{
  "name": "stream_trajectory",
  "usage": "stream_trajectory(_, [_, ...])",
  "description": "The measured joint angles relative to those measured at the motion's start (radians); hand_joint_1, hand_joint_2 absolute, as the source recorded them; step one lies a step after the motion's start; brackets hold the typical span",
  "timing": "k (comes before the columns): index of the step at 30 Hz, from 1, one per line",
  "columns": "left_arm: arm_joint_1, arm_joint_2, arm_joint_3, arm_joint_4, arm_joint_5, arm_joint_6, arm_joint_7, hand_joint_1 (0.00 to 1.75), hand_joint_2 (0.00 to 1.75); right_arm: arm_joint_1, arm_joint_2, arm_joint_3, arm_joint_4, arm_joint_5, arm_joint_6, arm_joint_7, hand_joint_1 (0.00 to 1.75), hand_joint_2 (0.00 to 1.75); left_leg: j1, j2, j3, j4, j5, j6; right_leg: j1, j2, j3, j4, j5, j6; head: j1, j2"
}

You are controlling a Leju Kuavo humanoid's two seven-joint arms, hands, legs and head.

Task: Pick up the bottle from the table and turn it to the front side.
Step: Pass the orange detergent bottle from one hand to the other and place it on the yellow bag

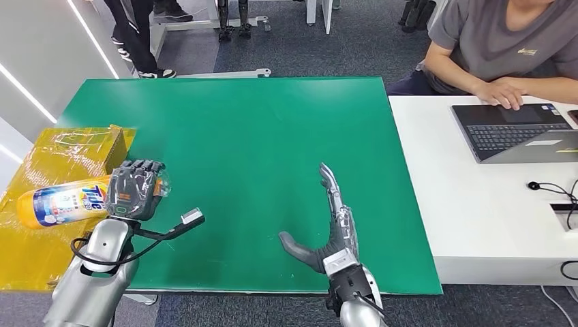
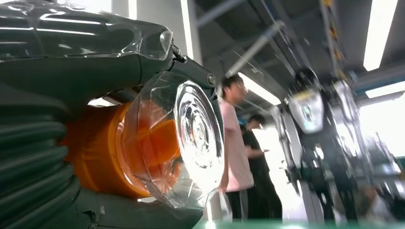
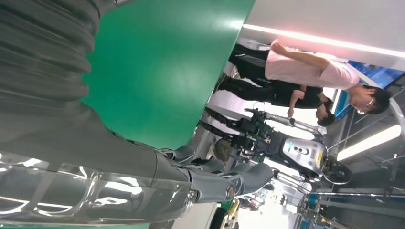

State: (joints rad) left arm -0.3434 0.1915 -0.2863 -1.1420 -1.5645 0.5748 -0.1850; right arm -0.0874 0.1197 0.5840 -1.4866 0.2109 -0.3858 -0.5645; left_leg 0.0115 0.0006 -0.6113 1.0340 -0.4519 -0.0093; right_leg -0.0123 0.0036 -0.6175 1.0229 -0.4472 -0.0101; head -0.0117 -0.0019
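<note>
Nearest to us, our right hand hovers over the near part of the green table mat, palm turned inward, fingers stretched straight and apart with the thumb spread off to the side, holding nothing. In the right wrist view the same hand is seen in front of the mat edge.

At the mat's left edge, our left hand has its fingers wrapped tight round the cap end of the orange detergent bottle. The bottle lies on its side, its blue-and-white label facing up, its body sticking out leftward over a yellow taped box. In the left wrist view the clear cap and orange neck of the bottle sit clamped inside the hand.

Below the bottle, the yellow taped box rests at the mat's left edge.

To the right of the mat stands a white desk with an open laptop; beyond it a seated person rests a hand by the keyboard.
</note>
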Motion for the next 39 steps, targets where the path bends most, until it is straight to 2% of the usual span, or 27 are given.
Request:
stream_trajectory(3, [-0.056,0.023,-0.051,0.131,0.013,-0.032,-0.048,1.75,1.75,0.000,0.000,-0.003,-0.012,-0.020,-0.006,-0.015,0.00,1.75,0.000,0.000,0.000,0.000,0.000,0.000,0.000,0.000,0.000,0.000,0.000,0.000,0.000,0.000])
stream_trajectory(6, [-0.124,0.033,-0.088,0.261,0.046,-0.078,-0.133,1.75,1.75,-0.010,0.000,-0.005,-0.017,-0.032,-0.011,-0.018,0.00,1.75,0.000,0.000,0.000,0.000,0.000,0.000,0.000,0.000,0.000,0.000,0.000,0.000,0.000,0.000])
stream_trajectory(8, [-0.169,0.036,-0.112,0.340,0.052,-0.098,-0.157,1.75,1.75,-0.016,0.000,-0.005,-0.017,-0.035,-0.011,-0.018,0.00,1.75,0.000,0.000,0.000,0.000,0.000,0.000,0.000,0.000,0.000,0.000,0.000,0.000,0.000,0.000])
stream_trajectory(15, [-0.299,0.031,-0.174,0.535,0.042,-0.147,-0.145,1.75,1.75,-0.030,0.000,-0.005,-0.012,-0.035,-0.010,-0.016,0.00,1.75,0.000,0.000,0.000,0.000,0.000,0.000,0.000,0.000,0.000,0.000,0.000,0.000,0.000,0.000])
stream_trajectory(27, [-0.422,0.026,-0.203,0.687,0.055,-0.231,-0.148,1.75,1.75,-0.064,0.008,-0.005,0.017,-0.035,-0.008,-0.010,0.00,1.75,0.000,0.000,-0.001,0.000,0.000,0.000,0.000,0.000,0.000,0.001,0.000,0.000,0.000,0.000])
stream_trajectory(31, [-0.427,0.036,-0.207,0.710,0.059,-0.237,-0.133,0.04,1.75,-0.064,0.009,-0.005,0.023,-0.035,-0.007,-0.010,0.00,1.75,0.000,0.000,-0.001,0.000,0.000,0.000,0.000,0.000,0.000,0.001,0.000,0.000,0.000,0.000])
stream_trajectory(39, [-0.427,0.049,-0.208,0.741,0.059,-0.255,-0.097,0.00,1.75,-0.063,0.011,-0.005,0.034,-0.035,0.002,-0.007,0.00,1.75,0.000,0.000,-0.001,0.000,0.000,0.000,0.000,0.000,0.000,0.001,0.000,0.000,0.000,0.000])
